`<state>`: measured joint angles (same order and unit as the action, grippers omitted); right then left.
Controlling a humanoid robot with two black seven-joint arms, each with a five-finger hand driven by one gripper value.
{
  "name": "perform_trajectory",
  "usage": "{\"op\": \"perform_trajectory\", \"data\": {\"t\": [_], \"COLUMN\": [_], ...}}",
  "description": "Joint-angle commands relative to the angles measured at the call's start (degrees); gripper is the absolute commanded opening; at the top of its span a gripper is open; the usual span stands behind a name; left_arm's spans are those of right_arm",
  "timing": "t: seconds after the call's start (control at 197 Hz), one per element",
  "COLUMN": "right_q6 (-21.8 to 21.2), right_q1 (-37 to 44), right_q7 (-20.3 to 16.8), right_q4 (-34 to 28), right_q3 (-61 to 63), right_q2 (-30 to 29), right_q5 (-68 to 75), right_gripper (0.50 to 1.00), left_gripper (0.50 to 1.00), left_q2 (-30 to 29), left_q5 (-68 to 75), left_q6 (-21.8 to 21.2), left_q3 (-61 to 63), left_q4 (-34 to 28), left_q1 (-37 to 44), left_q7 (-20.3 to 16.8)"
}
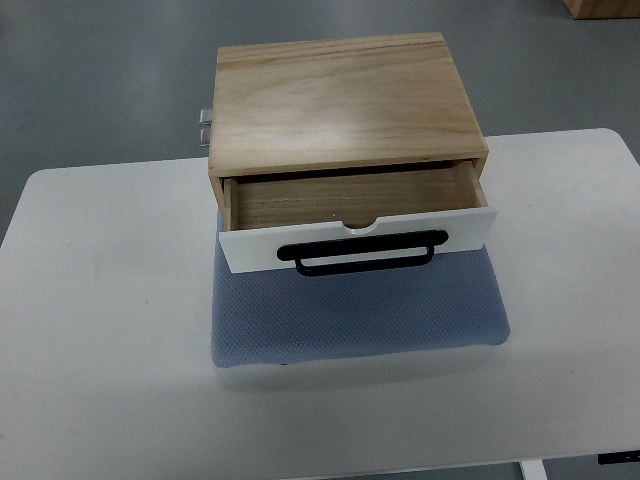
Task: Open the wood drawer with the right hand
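Note:
A light wooden box (345,100) stands at the far middle of a white table (100,330). Its drawer (350,200) is pulled partly out toward me, and the bare wooden inside shows with nothing in it. The drawer has a white front panel (250,250) with a black bar handle (362,252) hanging across it. Neither of my hands nor any arm shows in the top view.
A blue-grey mat (360,315) lies under the box and spreads toward the near side. A small metal fitting (204,125) sticks out at the box's back left. Grey floor surrounds the table, with a brown box corner (600,8) at the top right.

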<state>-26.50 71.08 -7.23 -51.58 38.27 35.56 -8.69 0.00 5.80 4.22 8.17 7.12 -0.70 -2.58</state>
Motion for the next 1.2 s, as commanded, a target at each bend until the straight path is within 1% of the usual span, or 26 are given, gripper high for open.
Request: {"op": "perform_trajectory", "data": {"t": [0.0,0.086,0.152,0.218,0.238,0.33,0.462,0.543,0.609,0.766,0.969,1.197], "right_q6": [2.7,4.8,6.2,8.9,9.3,11.7,13.1,13.8,14.1,15.7,20.2,20.4], "right_q1": [-2.3,-3.8,-4.6,-6.0,-6.0,-7.5,-9.7,-11.1,-12.0,-14.0,-16.3,-18.8], "right_q7": [0.6,1.3,2.3,5.0,5.5,9.8,15.1,17.3,18.5,20.6,20.7,20.7], "right_q4": [6.0,11.2,13.9,16.9,17.1,19.3,21.4,22.1,22.7,23.7,23.8,23.7], "right_q3": [4.1,6.5,7.8,9.1,9.2,9.5,9.6,9.9,9.9,9.9,9.9,10.0], "right_q2": [-3.0,-5.1,-6.0,-7.4,-7.5,-8.8,-11.0,-12.1,-13.0,-14.7,-16.7,-19.3], "right_q5": [0.0,0.1,0.1,0.2,0.2,0.3,0.5,0.5,0.5,0.5,0.5,0.5], "right_gripper": [0.944,0.944,0.944,0.944,0.944,0.944,0.944,0.944,0.944,0.944,0.944,0.946], "left_gripper": [1.0,1.0,1.0,1.0,1.0,1.0,1.0,1.0,1.0,1.0,1.0,1.0], "left_q2": [0.0,0.0,0.0,0.0,0.0,0.0,0.0,0.0,0.0,0.0,0.0,0.0], "left_q5": [0.0,0.0,0.0,0.0,0.0,0.0,0.0,0.0,0.0,0.0,0.0,0.0], "left_q6": [0.0,0.0,0.0,0.0,0.0,0.0,0.0,0.0,0.0,0.0,0.0,0.0], "left_q3": [0.0,0.0,0.0,0.0,0.0,0.0,0.0,0.0,0.0,0.0,0.0,0.0], "left_q4": [0.0,0.0,0.0,0.0,0.0,0.0,0.0,0.0,0.0,0.0,0.0,0.0], "left_q1": [0.0,0.0,0.0,0.0,0.0,0.0,0.0,0.0,0.0,0.0,0.0,0.0], "left_q7": [0.0,-0.1,0.0,0.0,0.0,-0.1,0.0,0.0,0.0,0.0,-0.1,-0.1]}}
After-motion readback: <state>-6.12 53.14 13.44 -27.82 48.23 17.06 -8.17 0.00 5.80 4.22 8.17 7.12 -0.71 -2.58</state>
